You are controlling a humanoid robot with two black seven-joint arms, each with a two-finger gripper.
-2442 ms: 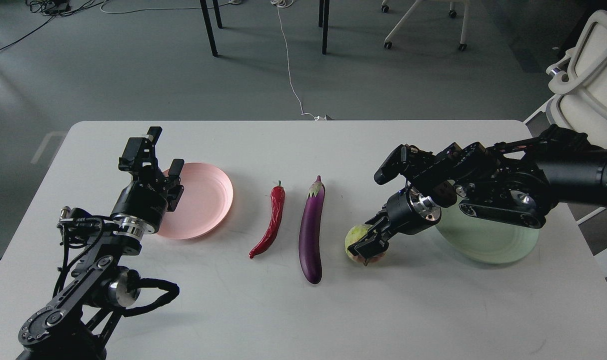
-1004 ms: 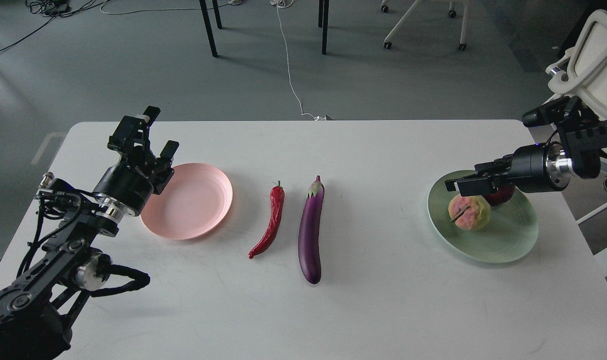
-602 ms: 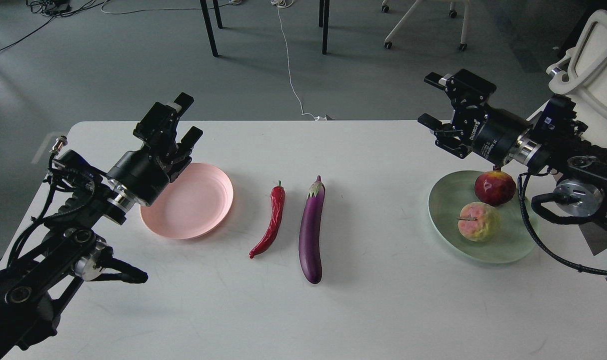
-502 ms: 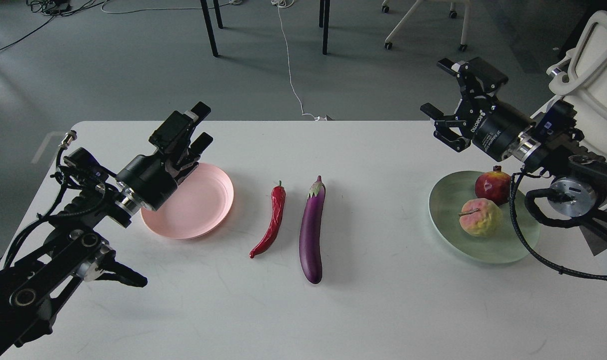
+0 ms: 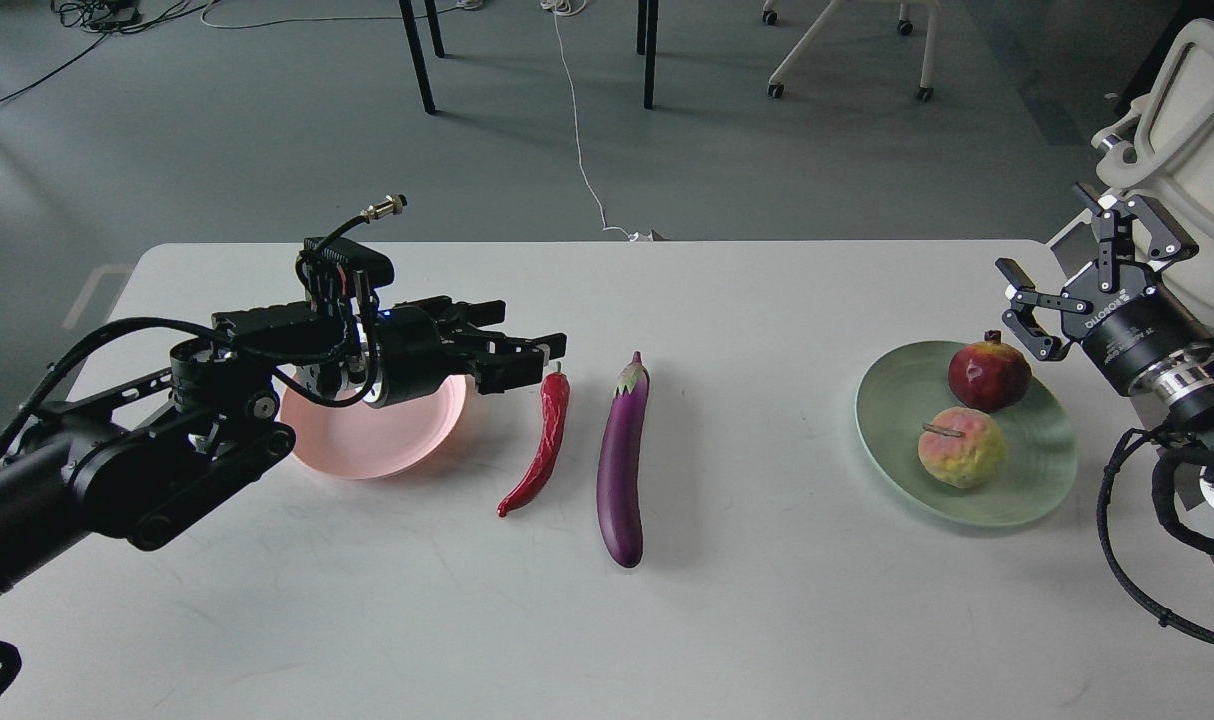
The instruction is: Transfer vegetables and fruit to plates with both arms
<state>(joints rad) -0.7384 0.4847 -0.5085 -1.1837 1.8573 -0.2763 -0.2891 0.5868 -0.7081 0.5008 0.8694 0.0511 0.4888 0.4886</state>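
White tabletop: our spread left gripper (image 5: 527, 358) reaches toward the vegetables mid-bench; next, close, then carry to the pale pink plate (image 5: 407, 440).

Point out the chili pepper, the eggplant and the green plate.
chili pepper (image 5: 547, 440), head view, middle of its red body.
eggplant (image 5: 621, 465), head view, middle of its purple body.
green plate (image 5: 892, 425), head view, bare left inner surface.
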